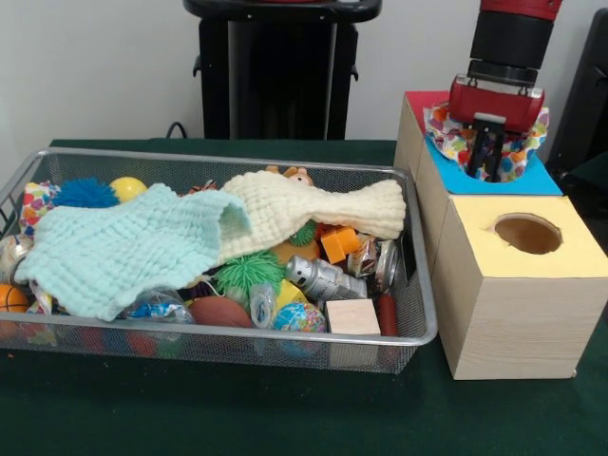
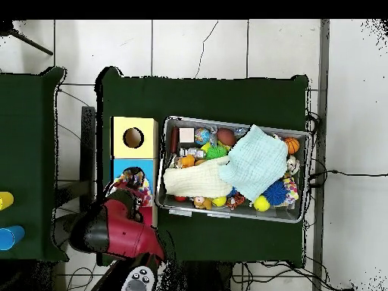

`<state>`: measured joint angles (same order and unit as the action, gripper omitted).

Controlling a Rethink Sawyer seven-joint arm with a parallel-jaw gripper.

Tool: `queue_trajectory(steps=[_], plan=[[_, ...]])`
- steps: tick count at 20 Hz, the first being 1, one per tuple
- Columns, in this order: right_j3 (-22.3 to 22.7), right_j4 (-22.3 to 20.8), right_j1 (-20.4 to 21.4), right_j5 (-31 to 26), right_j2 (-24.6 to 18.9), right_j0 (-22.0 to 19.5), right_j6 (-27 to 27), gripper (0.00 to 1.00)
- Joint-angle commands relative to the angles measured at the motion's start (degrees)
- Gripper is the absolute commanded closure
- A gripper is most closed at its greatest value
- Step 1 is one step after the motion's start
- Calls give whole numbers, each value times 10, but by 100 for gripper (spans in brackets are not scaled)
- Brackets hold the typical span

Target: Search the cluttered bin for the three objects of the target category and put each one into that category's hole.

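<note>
My gripper point(image 1: 487, 157) points down at a slant over the blue top point(image 1: 537, 180) of the middle wooden box, at its hole, which is hidden beneath it. It is shut on a white polka-dot cloth point(image 1: 446, 133) that bunches up around it on both sides. In the overhead view the gripper point(image 2: 132, 182) and cloth point(image 2: 142, 193) sit on the blue box. The wire mesh bin point(image 1: 228, 160) lies beside the boxes. Another polka-dot cloth point(image 1: 36, 201) shows at its far left end.
A mint knitted cloth point(image 1: 123, 247) and a cream knitted cloth point(image 1: 313, 214) cover much of the bin's clutter of balls, a can and blocks. The yellow-topped box point(image 1: 551, 256) with an open hole point(image 1: 527, 233) stands nearest; the red-topped box point(image 1: 418, 98) is behind the blue one.
</note>
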<state>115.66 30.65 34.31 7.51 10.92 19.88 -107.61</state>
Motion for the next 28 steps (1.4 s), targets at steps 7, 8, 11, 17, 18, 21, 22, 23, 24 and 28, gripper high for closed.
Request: queue_trajectory(steps=[7, 8, 11, 17, 18, 21, 22, 23, 24, 28], plan=[[-37, -45, -129, 82, -86, -83, -124, 100], [-38, -45, -132, 83, -89, -85, -124, 100], [-41, -42, -134, 74, -91, -89, -120, 100], [-48, -23, -129, 49, -73, -71, -111, 0], [-48, -18, -128, 42, -69, -68, -108, 0], [-50, -2, -114, 1, -51, -54, -98, 0], [-46, 3, -105, -13, -50, -54, -102, 0], [-45, 7, -96, -31, -44, -51, -101, 0], [-46, 7, -87, -50, -37, -48, -95, 0], [-48, -3, -31, -158, -13, -39, -85, 0]])
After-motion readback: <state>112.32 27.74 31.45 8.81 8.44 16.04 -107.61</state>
